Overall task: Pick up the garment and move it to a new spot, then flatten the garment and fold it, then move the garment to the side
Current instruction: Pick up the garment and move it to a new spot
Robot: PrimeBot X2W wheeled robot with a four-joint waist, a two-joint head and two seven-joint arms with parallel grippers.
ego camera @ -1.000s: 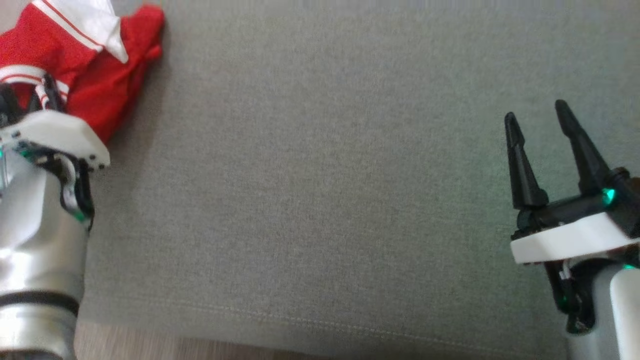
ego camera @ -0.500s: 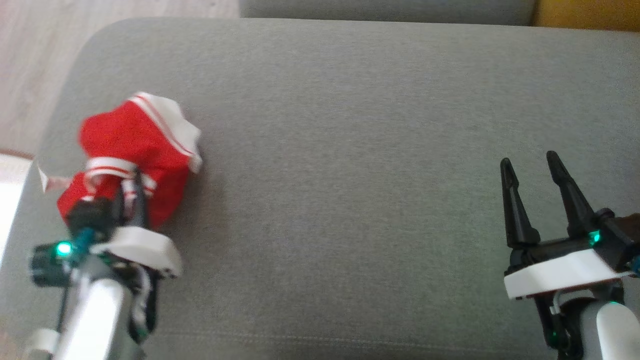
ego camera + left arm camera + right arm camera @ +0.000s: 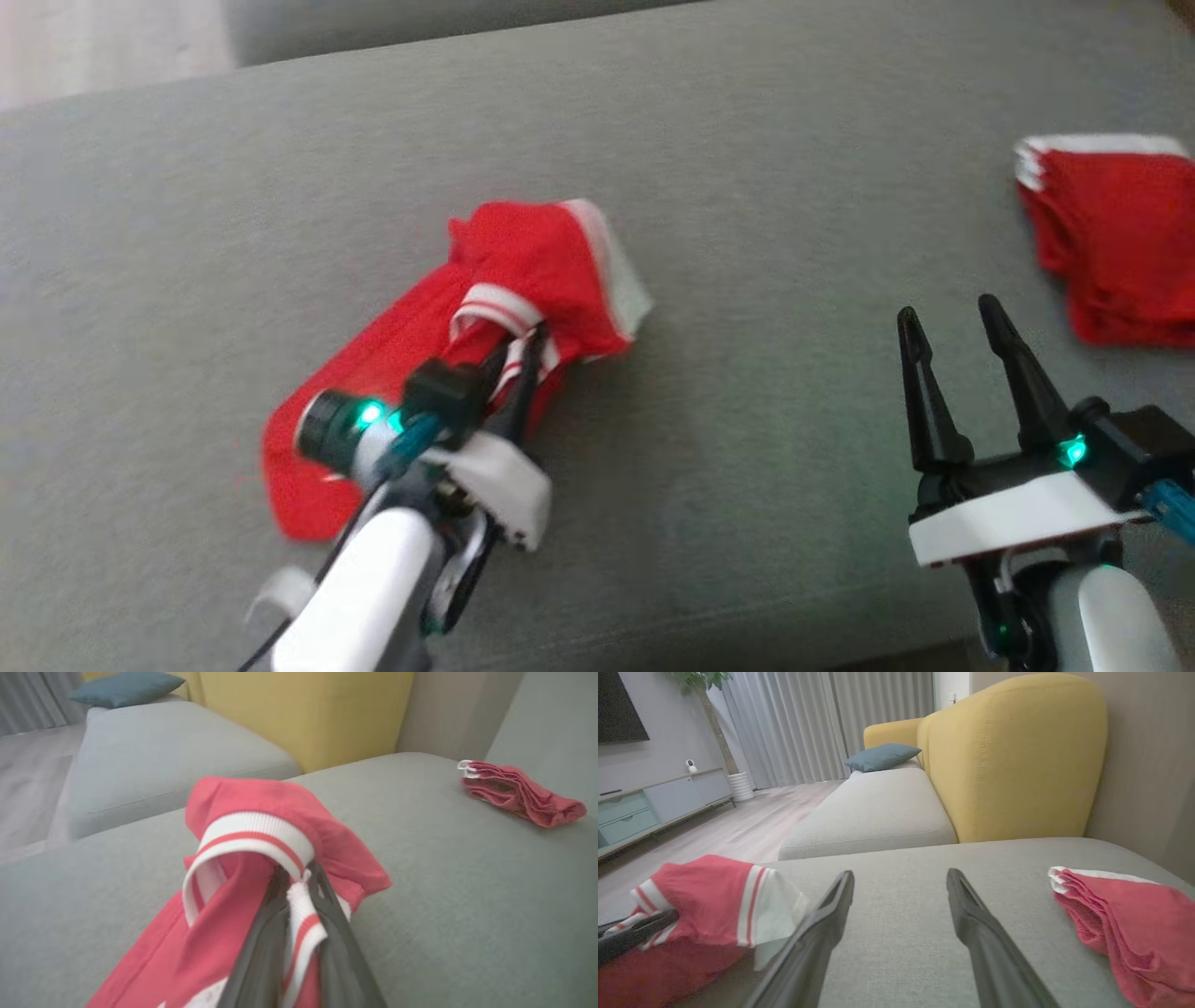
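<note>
A crumpled red garment (image 3: 523,289) with white striped trim lies bunched on the grey sofa cushion (image 3: 766,243), left of centre. My left gripper (image 3: 523,350) is shut on its white-and-red ribbed band (image 3: 299,905), the fabric draping back under the wrist. The same garment (image 3: 714,900) appears at the lower left of the right wrist view, with the left fingers (image 3: 635,933) pinching it. My right gripper (image 3: 952,322) hovers open at the lower right above bare cushion, nothing between its fingers.
A second red garment (image 3: 1111,243), folded, lies at the cushion's far right edge (image 3: 1125,924). A yellow armchair (image 3: 1008,760) and another grey seat (image 3: 868,812) with a blue pillow stand beyond. Wooden floor lies to the left.
The head camera has swung, so the whole picture shifted. The garment in my left gripper now sits nearer the cushion's middle, and the folded red garment has come into view at right.
</note>
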